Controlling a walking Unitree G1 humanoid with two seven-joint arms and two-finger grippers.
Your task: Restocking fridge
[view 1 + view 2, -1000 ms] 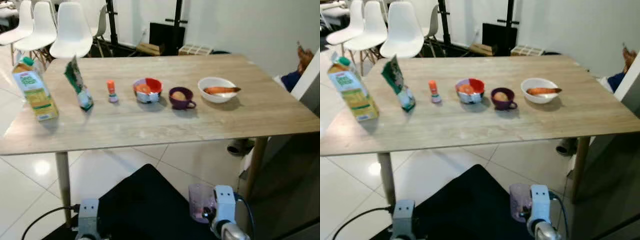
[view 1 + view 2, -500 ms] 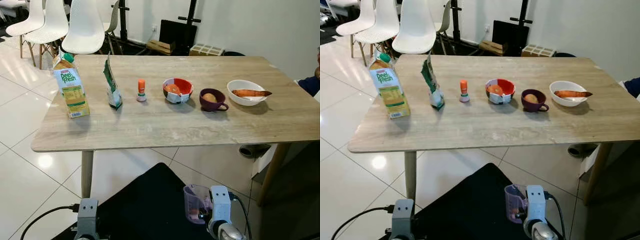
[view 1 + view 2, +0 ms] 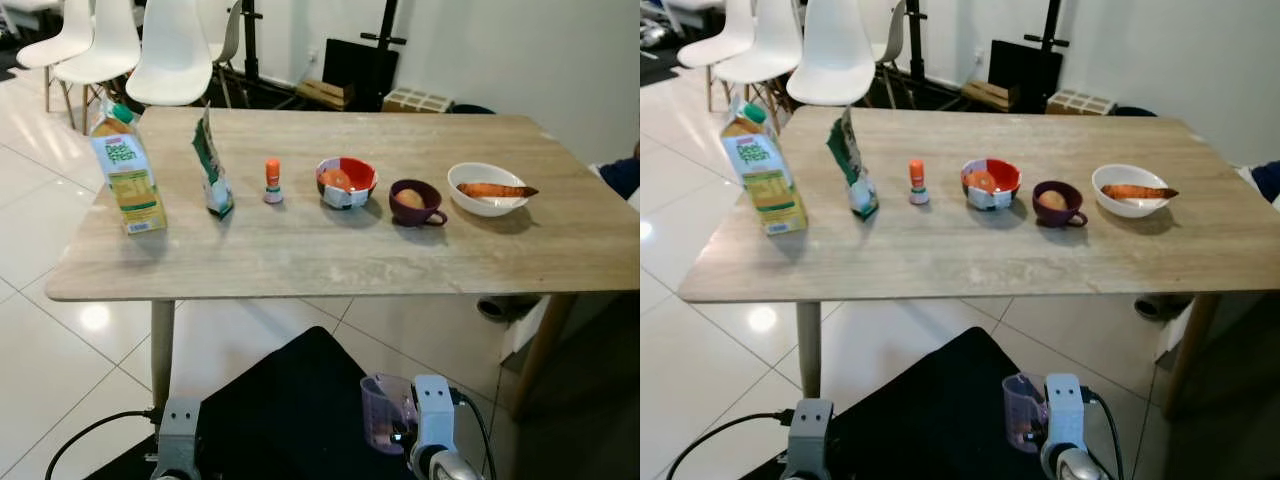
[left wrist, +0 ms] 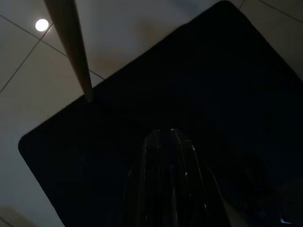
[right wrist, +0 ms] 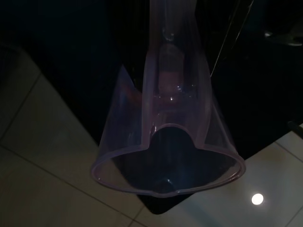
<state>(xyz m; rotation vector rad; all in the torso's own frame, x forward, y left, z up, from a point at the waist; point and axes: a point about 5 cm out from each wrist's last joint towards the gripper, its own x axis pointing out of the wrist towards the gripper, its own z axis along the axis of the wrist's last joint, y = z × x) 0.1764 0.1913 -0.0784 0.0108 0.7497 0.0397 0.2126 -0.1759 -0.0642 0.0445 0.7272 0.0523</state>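
On the wooden table (image 3: pixel 330 255) stand, from left to right, a juice carton (image 3: pixel 125 170), a green bag (image 3: pixel 211 166), a small orange-capped bottle (image 3: pixel 272 181), a red and white bowl (image 3: pixel 346 181) with orange food, a purple mug (image 3: pixel 412 201) with a pale round item, and a white bowl (image 3: pixel 487 187) with an orange root. My right gripper (image 3: pixel 407 432) hangs low in front of the table, shut on a clear purple-tinted plastic cup (image 5: pixel 168 142), also seen from the head camera (image 3: pixel 383 410). My left gripper (image 4: pixel 170 137) hangs idle over a black mat, fingers together.
White chairs (image 3: pixel 170 55) stand behind the table's far left corner. Black stands and boxes (image 3: pixel 355 65) line the back wall. A black mat (image 3: pixel 285 400) lies on the tiled floor beneath me. A table leg (image 3: pixel 160 345) stands at front left.
The camera has turned, so the table sits more centred than a second ago. The cup stays in my right gripper. Nothing on the table has moved.
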